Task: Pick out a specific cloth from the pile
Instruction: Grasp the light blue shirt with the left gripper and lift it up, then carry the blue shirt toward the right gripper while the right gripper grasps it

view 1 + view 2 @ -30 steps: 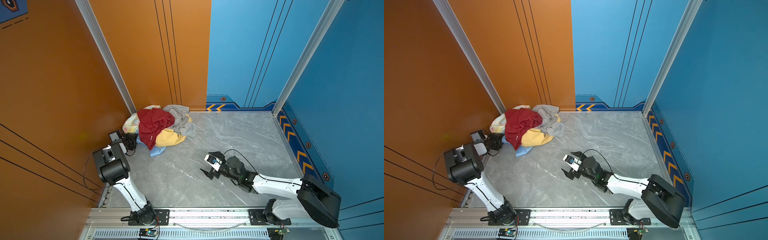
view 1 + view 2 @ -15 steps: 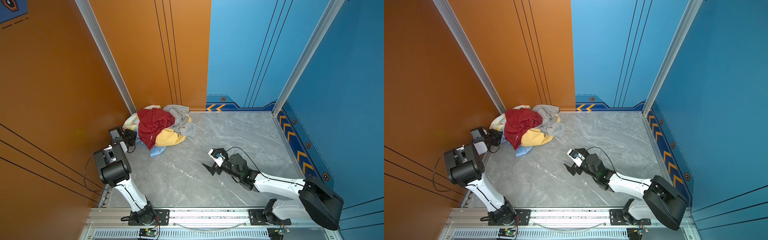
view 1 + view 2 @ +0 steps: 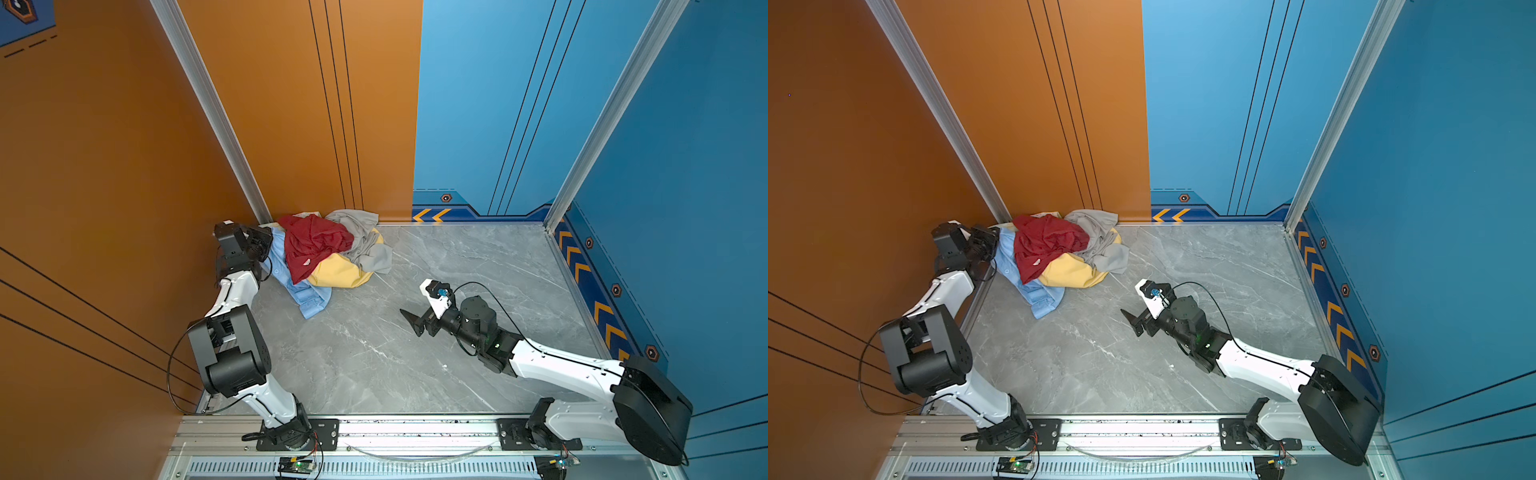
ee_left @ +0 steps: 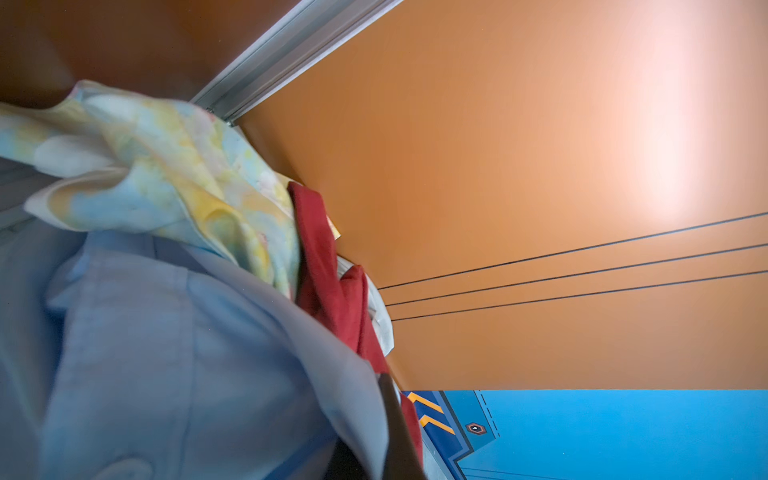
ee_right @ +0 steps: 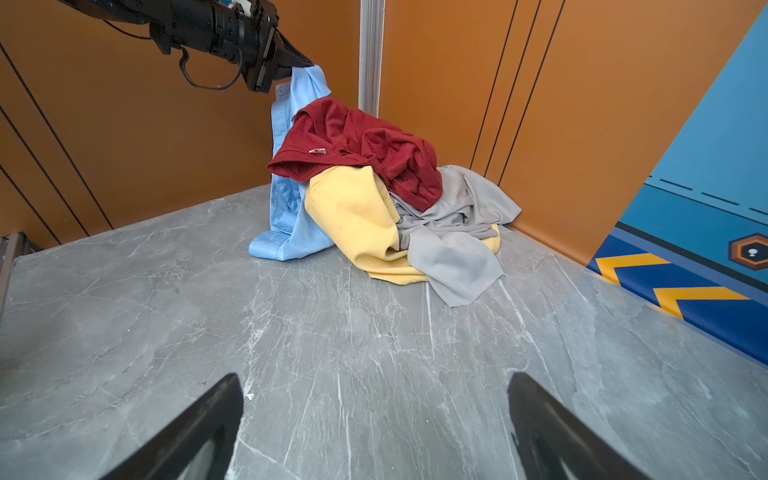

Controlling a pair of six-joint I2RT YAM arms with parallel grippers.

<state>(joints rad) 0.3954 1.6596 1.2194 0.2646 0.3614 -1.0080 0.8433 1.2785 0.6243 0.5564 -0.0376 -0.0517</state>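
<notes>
Lifted since before, sky-blue cloth [image 5: 291,124] hangs creased from left tool [image 5: 297,68].

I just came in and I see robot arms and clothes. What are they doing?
The left tool has pinched the top of the light blue shirt and is lifting it up at the side of the pile in the corner. The red garment lies over part of the shirt. The right tool waits open over the grey table, holding nothing.
</notes>
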